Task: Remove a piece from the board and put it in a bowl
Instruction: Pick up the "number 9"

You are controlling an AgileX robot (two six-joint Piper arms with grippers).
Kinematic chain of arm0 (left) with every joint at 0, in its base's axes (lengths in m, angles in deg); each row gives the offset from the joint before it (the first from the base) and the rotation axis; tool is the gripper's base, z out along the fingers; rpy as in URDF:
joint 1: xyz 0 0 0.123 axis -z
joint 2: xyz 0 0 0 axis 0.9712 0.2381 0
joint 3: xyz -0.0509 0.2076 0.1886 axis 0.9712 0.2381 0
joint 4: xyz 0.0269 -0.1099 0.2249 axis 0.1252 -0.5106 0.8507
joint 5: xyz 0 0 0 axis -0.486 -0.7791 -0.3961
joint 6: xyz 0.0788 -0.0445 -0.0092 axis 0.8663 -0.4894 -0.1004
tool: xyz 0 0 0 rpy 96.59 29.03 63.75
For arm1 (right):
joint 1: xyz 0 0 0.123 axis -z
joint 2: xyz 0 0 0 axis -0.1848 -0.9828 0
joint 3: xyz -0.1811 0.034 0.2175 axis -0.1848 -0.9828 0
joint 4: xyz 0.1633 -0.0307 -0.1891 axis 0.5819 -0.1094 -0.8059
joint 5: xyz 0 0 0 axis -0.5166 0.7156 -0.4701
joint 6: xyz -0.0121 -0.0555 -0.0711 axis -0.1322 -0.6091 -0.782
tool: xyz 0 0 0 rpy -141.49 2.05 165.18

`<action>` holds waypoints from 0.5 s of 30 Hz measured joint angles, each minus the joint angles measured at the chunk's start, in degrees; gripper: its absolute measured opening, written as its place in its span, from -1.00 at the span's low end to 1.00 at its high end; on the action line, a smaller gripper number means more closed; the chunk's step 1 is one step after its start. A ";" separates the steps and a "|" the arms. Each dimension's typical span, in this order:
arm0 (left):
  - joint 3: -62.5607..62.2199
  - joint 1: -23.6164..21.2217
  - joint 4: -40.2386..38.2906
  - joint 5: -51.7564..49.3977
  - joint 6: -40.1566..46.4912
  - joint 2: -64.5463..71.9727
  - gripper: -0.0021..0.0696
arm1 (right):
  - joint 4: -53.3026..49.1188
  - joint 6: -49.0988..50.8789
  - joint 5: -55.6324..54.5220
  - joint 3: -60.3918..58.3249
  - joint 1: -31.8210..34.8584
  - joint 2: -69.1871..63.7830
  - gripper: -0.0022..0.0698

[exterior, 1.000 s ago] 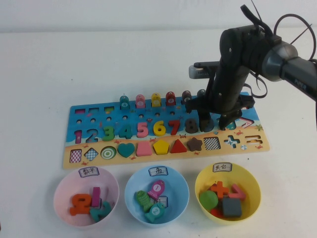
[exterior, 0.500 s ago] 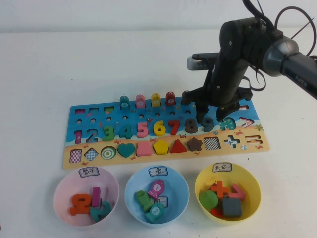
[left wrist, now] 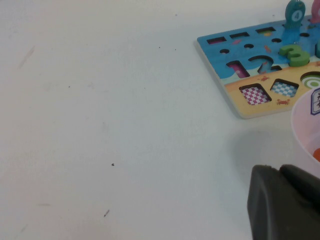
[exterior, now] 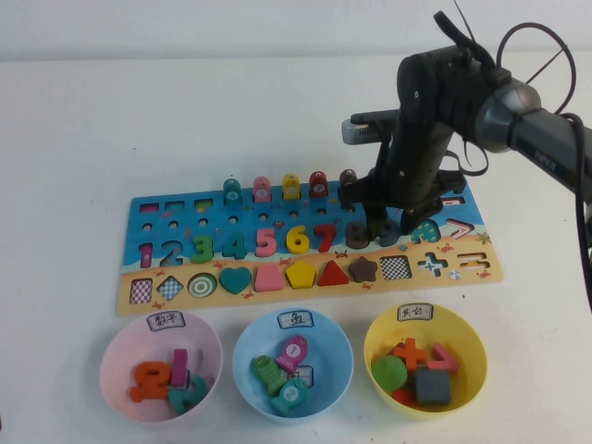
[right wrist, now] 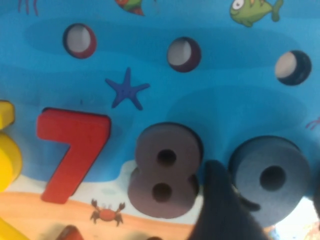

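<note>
The slate-grey "9" piece (right wrist: 292, 165) lies in its slot on the blue board (exterior: 123, 277), next to the brownish "8" (right wrist: 147, 172). My right gripper (exterior: 392, 226) is down on the board (right wrist: 225, 85), open, its jaws on either side of the 9. One fingertip (right wrist: 220, 210) stands in the gap between the 8 and the 9; the other is barely seen at the picture's edge. In the high view the arm hides part of the 9. The pink bowl (exterior: 106, 356) holds several pieces. My left gripper (left wrist: 280, 172) is held shut above the table beside the pink bowl (left wrist: 305, 130).
A light-blue bowl (exterior: 242, 347) and a yellow bowl (exterior: 375, 340), both with pieces inside, stand in front of the board beside the pink one. Fish pegs (exterior: 262, 190) stand upright along the board's far row. A red "7" (right wrist: 75, 150) sits left of the 8.
The right arm has barely moved, and the open gripper is still at the 9. The pieces and bowls have not moved.
</note>
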 joint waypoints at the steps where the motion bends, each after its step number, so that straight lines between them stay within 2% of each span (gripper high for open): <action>1: 0.00 0.00 0.00 0.00 0.00 0.00 -0.96 | -0.22 0.00 -0.01 0.00 0.00 0.00 0.05; 7: 0.00 0.00 0.00 0.00 0.00 0.00 -0.96 | -1.06 -0.11 0.12 0.13 -0.14 -0.09 -0.26; 15: 0.00 0.00 0.00 0.00 0.00 0.00 -0.96 | -1.28 -0.33 0.12 0.13 -0.14 -0.09 -0.27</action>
